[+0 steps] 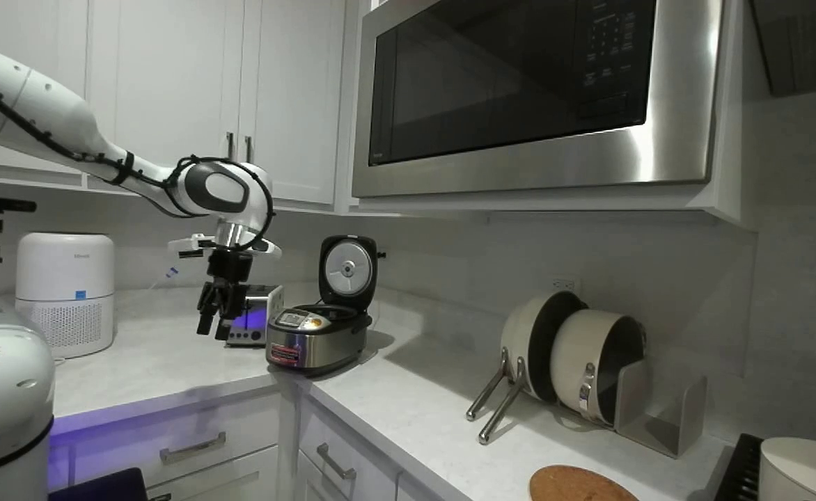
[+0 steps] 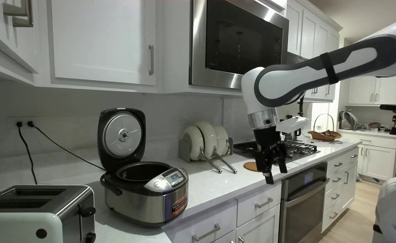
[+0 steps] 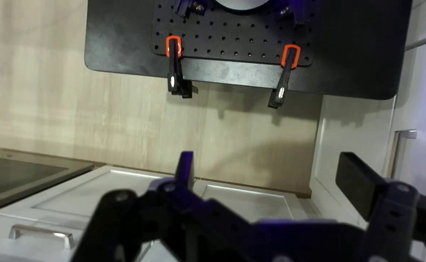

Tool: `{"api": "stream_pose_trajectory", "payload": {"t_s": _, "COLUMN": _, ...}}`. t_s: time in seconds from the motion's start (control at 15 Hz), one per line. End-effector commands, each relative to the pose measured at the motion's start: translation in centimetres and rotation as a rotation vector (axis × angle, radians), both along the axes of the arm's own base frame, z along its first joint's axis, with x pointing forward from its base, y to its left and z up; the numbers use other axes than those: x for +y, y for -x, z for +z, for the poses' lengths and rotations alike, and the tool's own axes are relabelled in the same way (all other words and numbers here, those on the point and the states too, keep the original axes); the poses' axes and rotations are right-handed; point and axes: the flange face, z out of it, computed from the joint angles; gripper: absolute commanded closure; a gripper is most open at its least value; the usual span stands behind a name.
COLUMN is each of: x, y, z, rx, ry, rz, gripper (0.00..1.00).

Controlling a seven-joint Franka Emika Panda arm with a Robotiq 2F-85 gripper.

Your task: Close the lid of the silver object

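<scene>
The silver rice cooker (image 1: 321, 350) stands on the white counter near the corner in an exterior view; it also shows in an exterior view (image 2: 144, 207). Its black lid (image 1: 347, 270) stands open and upright at the back, with the round metal inner plate showing; the lid is also seen in an exterior view (image 2: 123, 136). My gripper (image 1: 213, 330) points down, open and empty, apart from the cooker, on the room side of it; it also shows in an exterior view (image 2: 276, 173). In the wrist view the two fingers (image 3: 265, 160) are wide apart. The cooker is out of the wrist view.
A toaster (image 1: 251, 327) stands beside the cooker. Pans (image 1: 589, 362) sit in a rack along the counter, with a cork mat (image 1: 578, 483) nearby. A microwave (image 1: 540, 97) and upper cabinets (image 1: 171, 90) hang above. The wrist view shows the black robot stand (image 3: 122, 43) and lower cabinets (image 3: 100, 193).
</scene>
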Motion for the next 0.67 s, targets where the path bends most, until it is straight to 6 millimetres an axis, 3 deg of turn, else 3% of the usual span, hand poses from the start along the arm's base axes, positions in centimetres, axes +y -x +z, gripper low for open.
{"api": "stream_pose_trajectory", "payload": {"t_s": 0.0, "x": 5.9, "y": -2.7, "z": 0.3, "rx": 0.003, "ry": 0.035, "rz": 0.157, "gripper": 0.0}}
{"api": "stream_pose_trajectory", "payload": {"t_s": 0.33, "x": 12.3, "y": -5.0, "z": 1.3, "rx": -0.066, "ry": 0.094, "rz": 0.273, "gripper": 0.0}}
{"api": "stream_pose_trajectory", "payload": {"t_s": 0.6, "x": 16.6, "y": -7.9, "z": 3.4, "rx": -0.177, "ry": 0.111, "rz": 0.337, "gripper": 0.0}}
